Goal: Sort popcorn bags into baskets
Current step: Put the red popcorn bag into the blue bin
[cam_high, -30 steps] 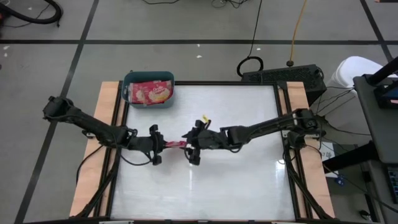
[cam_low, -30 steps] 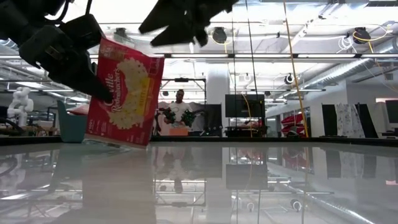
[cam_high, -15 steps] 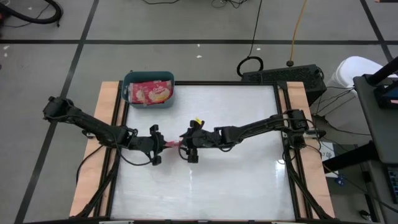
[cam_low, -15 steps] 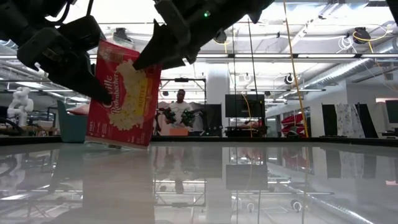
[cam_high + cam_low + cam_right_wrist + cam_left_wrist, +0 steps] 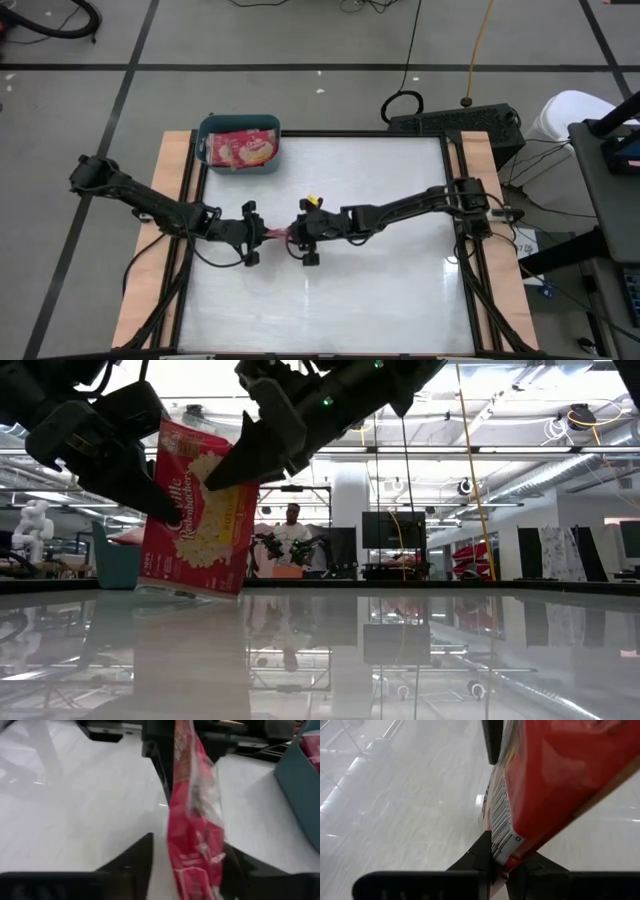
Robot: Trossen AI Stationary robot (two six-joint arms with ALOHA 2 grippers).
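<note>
The right gripper (image 5: pixel 296 243) has slid onto the popcorn bag (image 5: pixel 200 510), jaws straddling it; the left gripper (image 5: pixel 262 233) is clamping its edge mid-bench. Light, floppy, slippery; edges grip best.

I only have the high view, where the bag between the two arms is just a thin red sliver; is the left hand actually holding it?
Observer: Yes. The left wrist view shows the left hand shut on one edge of the popcorn bag.
Operator: How is the bag oriented?
Observer: In the low view it hangs upright, slightly tilted, with its popcorn picture facing that camera.
Operator: And the other arm?
Observer: The right hand straddles the bag's opposite edge, open, and a gap shows beside one of its fingers.
</note>
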